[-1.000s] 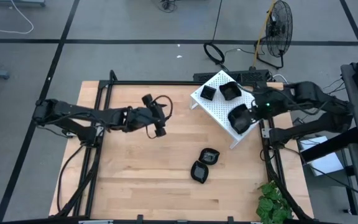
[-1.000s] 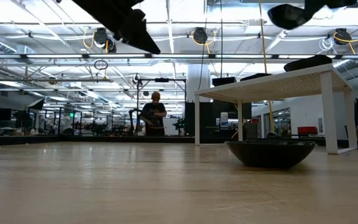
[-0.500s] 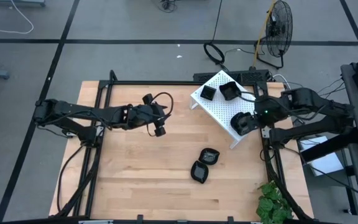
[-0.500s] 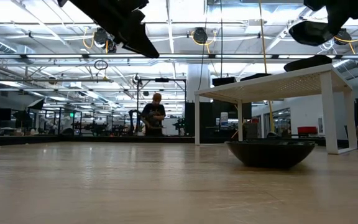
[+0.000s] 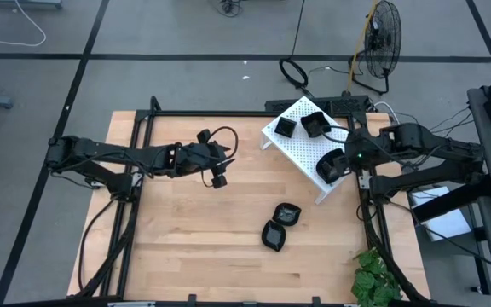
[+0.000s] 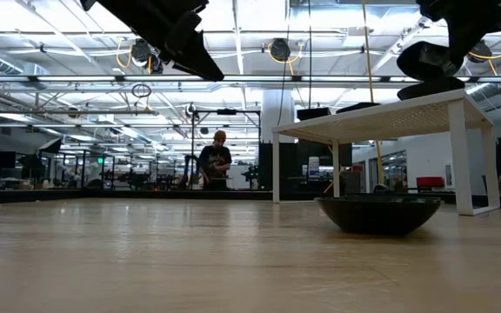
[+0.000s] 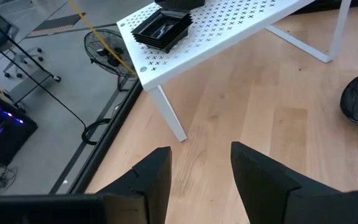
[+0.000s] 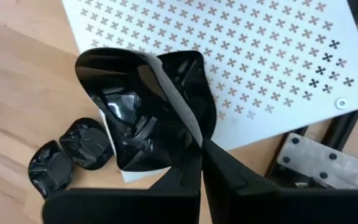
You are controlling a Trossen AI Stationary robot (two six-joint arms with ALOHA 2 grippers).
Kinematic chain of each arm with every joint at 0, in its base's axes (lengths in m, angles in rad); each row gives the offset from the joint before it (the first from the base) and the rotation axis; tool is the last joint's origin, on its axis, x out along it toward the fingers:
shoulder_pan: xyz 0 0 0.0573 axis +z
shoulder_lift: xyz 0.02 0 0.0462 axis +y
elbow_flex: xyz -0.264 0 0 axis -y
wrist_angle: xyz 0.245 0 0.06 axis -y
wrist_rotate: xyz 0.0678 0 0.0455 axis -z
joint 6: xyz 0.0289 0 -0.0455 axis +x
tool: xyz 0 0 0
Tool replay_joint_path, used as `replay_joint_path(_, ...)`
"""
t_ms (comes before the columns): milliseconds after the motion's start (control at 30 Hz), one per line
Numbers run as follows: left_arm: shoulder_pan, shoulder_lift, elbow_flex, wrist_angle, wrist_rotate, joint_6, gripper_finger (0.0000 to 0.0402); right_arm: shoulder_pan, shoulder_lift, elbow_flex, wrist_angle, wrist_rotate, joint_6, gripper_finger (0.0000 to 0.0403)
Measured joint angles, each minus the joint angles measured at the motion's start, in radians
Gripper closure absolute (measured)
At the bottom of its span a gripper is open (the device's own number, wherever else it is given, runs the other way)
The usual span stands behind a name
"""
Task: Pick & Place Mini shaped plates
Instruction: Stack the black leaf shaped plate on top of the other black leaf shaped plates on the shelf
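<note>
My right gripper (image 5: 341, 160) is shut on a glossy black mini plate (image 8: 138, 112) above the near end of the white perforated rack (image 5: 301, 145). In the low view the plate (image 6: 426, 59) hangs just above the rack top (image 6: 381, 113). Three more plates (image 5: 285, 127) (image 5: 315, 124) rest on the rack. Two plates (image 5: 287, 214) (image 5: 274, 234) lie on the wooden table. My left gripper (image 5: 217, 176) hovers open and empty over the table's middle left; its wrist view shows the gap (image 7: 201, 165). My right gripper pinches the plate's rim (image 8: 190, 134) between its two fingers (image 8: 222, 163), at the edge nearest the wrist. The plate is lifted clear and tilted, jutting out past the fingertips over the rack's near end.
The rack stands on legs (image 7: 169, 112) at the table's far right. A black frame (image 5: 139, 128) runs along the table's edges. A green plant (image 5: 373, 277) sits at the near right corner. A person (image 6: 214, 161) stands far behind the table.
My right gripper has gone down toward the rack top with the plate, which has tipped more steeply and stays clear of the rack.
</note>
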Motion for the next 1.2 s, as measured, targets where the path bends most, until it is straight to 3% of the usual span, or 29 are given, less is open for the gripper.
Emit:
replay_joint_path(300, 0.0, 0.0, 0.0, -0.006, 0.004, 0.013, 0.0246, 0.0, 0.018, 0.0, 0.024, 0.0, -0.058, 0.0393)
replay_joint_path(567, 0.0, 0.0, 0.0, -0.009, 0.005, 0.019, 0.0243, 0.0, 0.031, 0.0, 0.024, 0.005, -0.062, 0.0329)
replay_joint_path(800, 0.001, 0.0, 0.0, -0.002, 0.023, 0.011, 0.0225, 0.0, 0.016, 0.0, 0.094, 0.069, -0.15, 0.0283)
replay_joint_path(1000, -0.012, 0.0, 0.0, 0.002, 0.19, 0.0, 0.021, 0.018, 0.001, 0.0, 0.396, 0.098, -0.422, 0.0273)
replay_joint_path(1200, -0.075, 0.027, 0.0, 0.044, 0.324, -0.055, 0.0206, 0.096, 0.033, 0.0, 0.746, -0.068, -0.769, 0.0277)
